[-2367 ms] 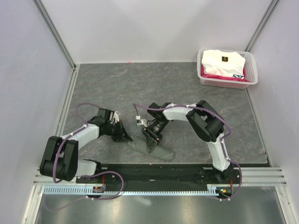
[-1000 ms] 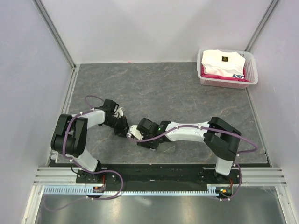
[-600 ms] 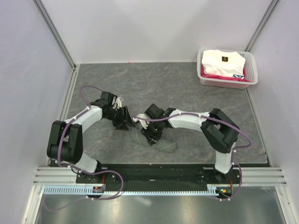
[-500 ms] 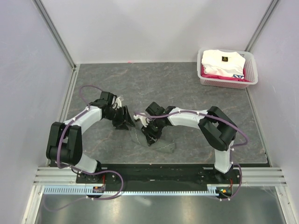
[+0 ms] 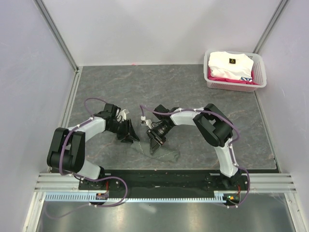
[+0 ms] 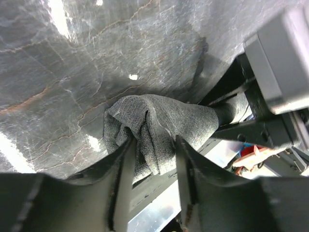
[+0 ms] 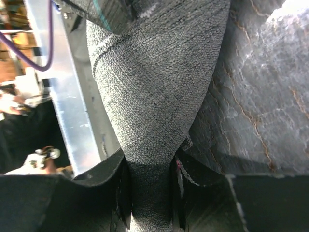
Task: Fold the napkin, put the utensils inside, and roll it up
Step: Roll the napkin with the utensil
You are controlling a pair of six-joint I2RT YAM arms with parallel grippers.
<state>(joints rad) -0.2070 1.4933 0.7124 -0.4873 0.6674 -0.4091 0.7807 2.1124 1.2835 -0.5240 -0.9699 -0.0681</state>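
The grey-green napkin (image 5: 165,153) lies as a rolled bundle near the table's front edge. In the left wrist view its bunched end (image 6: 159,121) sits between the fingers of my left gripper (image 6: 154,142), with the pads still closing on it. My left gripper (image 5: 131,137) is at the roll's left end. My right gripper (image 5: 155,144) comes down on the roll's middle. In the right wrist view the roll (image 7: 159,82) narrows where my right gripper (image 7: 149,159) pinches it. The utensils are hidden from view.
A white basket (image 5: 261,73) holding a white folded garment (image 5: 229,64) stands at the back right corner. The black base rail (image 5: 164,178) runs just in front of the roll. Pale walls close in the left, back and right sides.
A couple of seconds ago the left gripper was shut; it opened, slid toward the roll's left end and is closing on it. The right arm came back to nearly the same place and narrowed its jaws on the roll.
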